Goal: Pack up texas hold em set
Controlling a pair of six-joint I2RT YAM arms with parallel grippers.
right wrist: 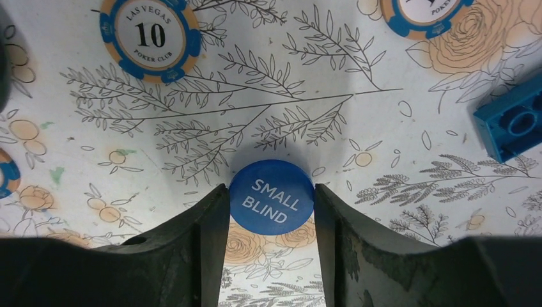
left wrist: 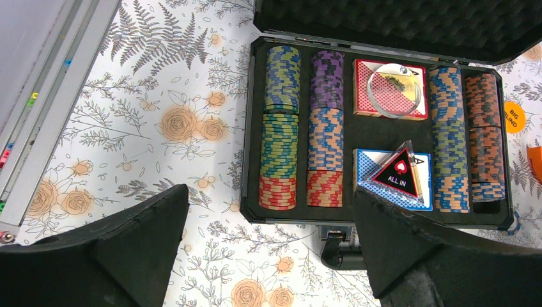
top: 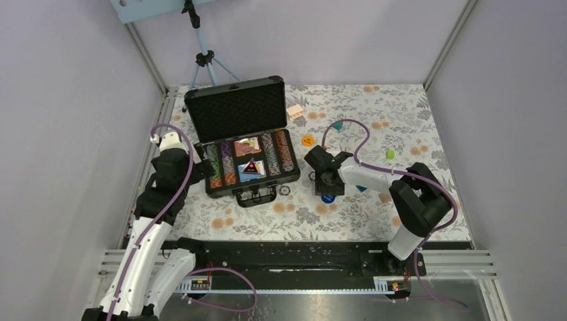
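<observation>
The black briefcase (top: 241, 107) of the texas hold em set lies open at the back left, its lid up. Inside, the left wrist view shows rows of striped chips (left wrist: 326, 141), a red deck (left wrist: 364, 109) under a clear round disc, and a blue deck (left wrist: 367, 163) under an "ALL IN" triangle (left wrist: 399, 174). My left gripper (left wrist: 270, 192) hovers open above the case's front left corner. My right gripper (right wrist: 271, 192) is down on the table right of the case, its fingers pressed against both sides of a blue "SMALL BLIND" disc (right wrist: 271, 197).
An orange "BIG BLIND" disc (top: 307, 141) lies right of the case. Loose chips (right wrist: 150, 35) and a blue block (right wrist: 511, 121) lie close to the right gripper. A green block (top: 390, 154), a teal block (top: 338, 125) and a peach block (top: 295, 110) sit farther back. A tripod (top: 204, 60) stands behind the case.
</observation>
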